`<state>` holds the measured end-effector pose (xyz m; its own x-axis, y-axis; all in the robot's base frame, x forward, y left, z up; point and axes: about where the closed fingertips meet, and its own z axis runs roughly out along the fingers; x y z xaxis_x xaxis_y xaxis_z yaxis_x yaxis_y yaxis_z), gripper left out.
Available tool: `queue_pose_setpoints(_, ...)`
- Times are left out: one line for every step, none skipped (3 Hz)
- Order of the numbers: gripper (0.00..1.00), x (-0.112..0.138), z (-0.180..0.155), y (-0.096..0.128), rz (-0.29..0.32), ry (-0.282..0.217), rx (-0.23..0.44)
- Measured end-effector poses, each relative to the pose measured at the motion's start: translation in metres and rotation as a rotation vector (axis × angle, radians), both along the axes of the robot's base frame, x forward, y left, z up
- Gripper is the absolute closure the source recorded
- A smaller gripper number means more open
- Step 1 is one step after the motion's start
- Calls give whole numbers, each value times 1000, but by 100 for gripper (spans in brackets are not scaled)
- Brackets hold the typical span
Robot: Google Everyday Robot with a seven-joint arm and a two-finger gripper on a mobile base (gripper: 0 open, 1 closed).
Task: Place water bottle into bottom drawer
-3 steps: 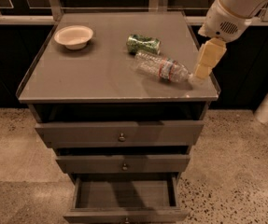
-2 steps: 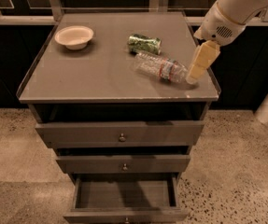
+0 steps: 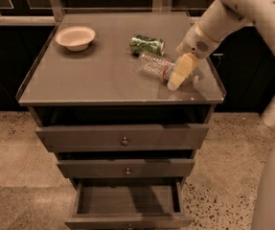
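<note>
Camera view, single entry. Counter (image 3: 94, 78): flat grey-brown top over three drawers. Water bottle (image 3: 152, 65): lies on its side on the counter, toward the right edge and nearer the front than the back, with its cap end pointing at the front right corner and hidden behind the gripper; lying flat, it would likely roll if nudged. Gripper (image 3: 174, 83): pale yellow, on the white arm (image 3: 252, 8) that reaches in from the right, angled down onto the label end of the bottle and touching or just over it; whether it is open or closed, and whether it has hold of the bottle, cannot be told. Judged step: approach for a grasp near the neck. Green can (image 3: 147, 44): on its side just behind the bottle, close enough to be bumped. Bowl (image 3: 75, 36): near the back left corner, well apart. Bottom drawer (image 3: 127, 220): pulled out below the front edge, interior bare, presumably ready to receive the bottle. Two upper drawers (image 3: 123, 139): pushed nearly in.
</note>
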<state>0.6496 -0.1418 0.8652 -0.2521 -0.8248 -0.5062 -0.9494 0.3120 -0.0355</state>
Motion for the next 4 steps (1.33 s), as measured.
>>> queue_pose_setpoints(0, 10, -25, 18, 10, 45, 39)
queue_pose_setpoints(20, 11, -27, 19, 11, 49, 40)
queue_pose_setpoints(43, 11, -27, 19, 11, 49, 40)
queue_pose_setpoints(65, 11, -27, 19, 11, 49, 40)
